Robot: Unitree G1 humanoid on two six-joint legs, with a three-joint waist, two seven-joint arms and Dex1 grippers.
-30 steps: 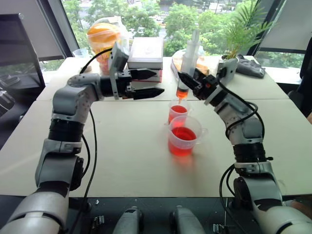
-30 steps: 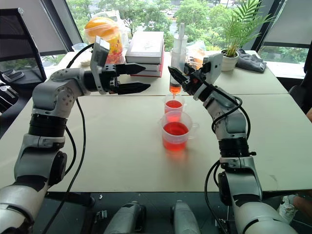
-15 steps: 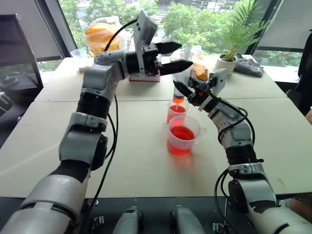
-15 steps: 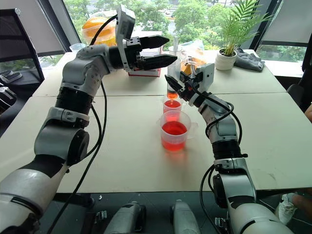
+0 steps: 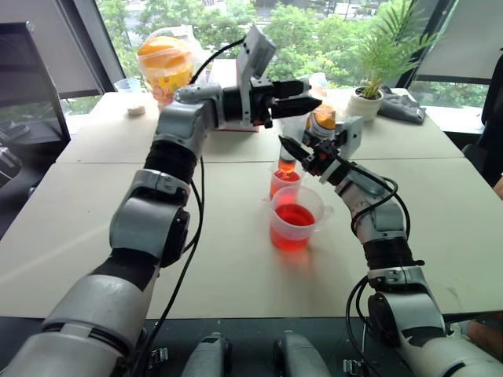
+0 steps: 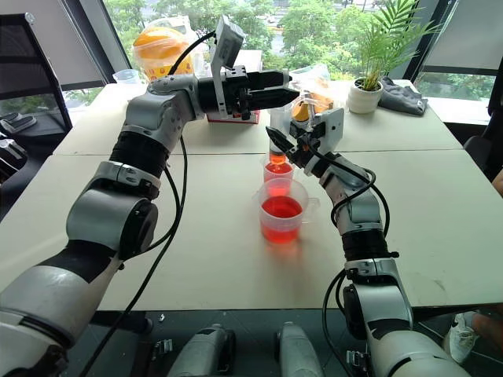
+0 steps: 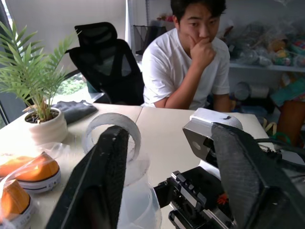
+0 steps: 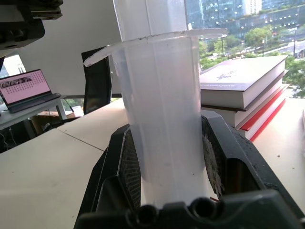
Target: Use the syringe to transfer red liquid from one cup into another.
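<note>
My right gripper (image 5: 289, 146) is shut on the barrel of the syringe (image 8: 162, 95), which it holds upright. The orange nozzle end (image 5: 288, 164) points down into the narrow red-tinted cup (image 5: 284, 183). Just in front stands the wide handled cup (image 5: 295, 219), part full of red liquid (image 5: 291, 232). My left gripper (image 5: 303, 93) reaches level from the left to the top of the plunger. In the left wrist view the plunger's white ring (image 7: 114, 125) stands between the fingers, against one fingertip (image 7: 110, 157). The other fingertip (image 7: 233, 157) stays apart from it, so the gripper is open.
A stack of books (image 8: 238, 90) lies behind the cups. A potted plant (image 5: 368, 100), orange packets (image 5: 322, 119), a dark cloth (image 5: 402, 107) and a bag of orange goods (image 5: 165, 61) line the far table. A person (image 7: 188, 67) sits beside a black chair (image 7: 102, 62).
My left arm has swung up and to the right, from beside the books to the plunger's top, and its fingers have narrowed. The right gripper has kept the syringe over the narrow cup.
</note>
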